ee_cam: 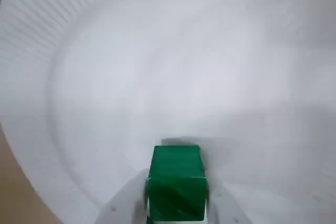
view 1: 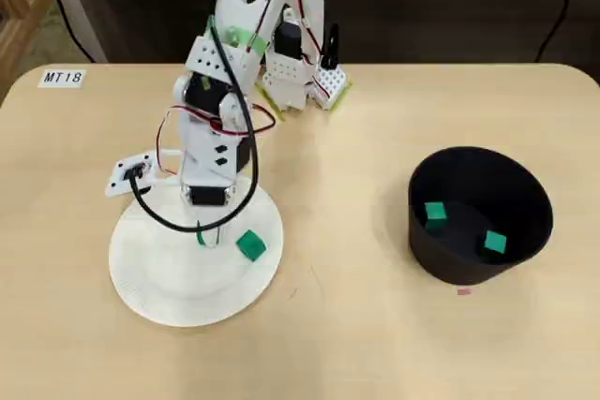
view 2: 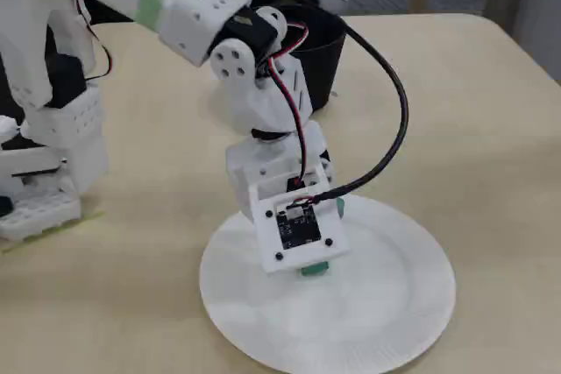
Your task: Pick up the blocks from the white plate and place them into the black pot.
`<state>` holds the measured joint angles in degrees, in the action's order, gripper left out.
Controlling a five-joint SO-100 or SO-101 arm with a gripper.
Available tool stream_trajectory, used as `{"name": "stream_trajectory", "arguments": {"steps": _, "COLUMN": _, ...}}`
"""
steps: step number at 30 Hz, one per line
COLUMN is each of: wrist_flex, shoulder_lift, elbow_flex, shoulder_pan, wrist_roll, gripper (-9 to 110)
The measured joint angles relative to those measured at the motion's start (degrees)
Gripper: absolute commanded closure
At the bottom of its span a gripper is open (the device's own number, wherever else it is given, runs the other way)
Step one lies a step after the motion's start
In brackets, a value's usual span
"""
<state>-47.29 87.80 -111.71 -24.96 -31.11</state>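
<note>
The white plate (view 1: 150,278) lies at the left of the overhead view. My gripper (view 1: 201,231) is down over it, shut on a green block (ee_cam: 177,182). In the wrist view the block sits tight between both fingers (ee_cam: 122,209), close to the plate (ee_cam: 157,77). In the fixed view it peeks out under the wrist camera board (view 2: 314,267). A second green block (view 1: 250,245) lies loose on the plate to the right of the gripper. The black pot (view 1: 450,264) stands at the right and holds two green blocks (view 1: 434,214) (view 1: 494,244).
The arm's base (view 1: 295,81) stands at the table's back edge, between plate and pot. A white label (view 1: 62,77) lies at the back left corner. A black cable (view 2: 394,102) loops off the wrist. The pot (view 2: 320,50) is behind the arm in the fixed view.
</note>
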Motion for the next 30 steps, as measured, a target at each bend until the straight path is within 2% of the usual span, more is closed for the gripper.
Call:
{"name": "stream_trajectory", "arguments": {"steps": 9, "wrist_flex": 0.18, "shoulder_lift": 5.01, "elbow_flex": 0.35, "shoulder_pan": 0.0, "wrist_roll": 2.64, "gripper": 104}}
{"name": "stream_trajectory", "arguments": {"steps": 16, "wrist_flex": 2.02, "shoulder_lift": 19.34, "elbow_flex": -2.02, "shoulder_pan": 3.87, "wrist_roll": 11.51, "gripper": 104}}
{"name": "stream_trajectory", "arguments": {"steps": 25, "wrist_flex": 0.0, "shoulder_lift": 31.9, "elbow_flex": -3.43, "shoulder_pan": 21.71, "wrist_roll": 32.87, "gripper": 104}}
{"name": "stream_trajectory", "arguments": {"steps": 30, "wrist_flex": -2.81, "shoulder_lift": 35.33, "elbow_flex": -3.43, "shoulder_pan": 33.84, "wrist_roll": 39.55, "gripper": 104}}
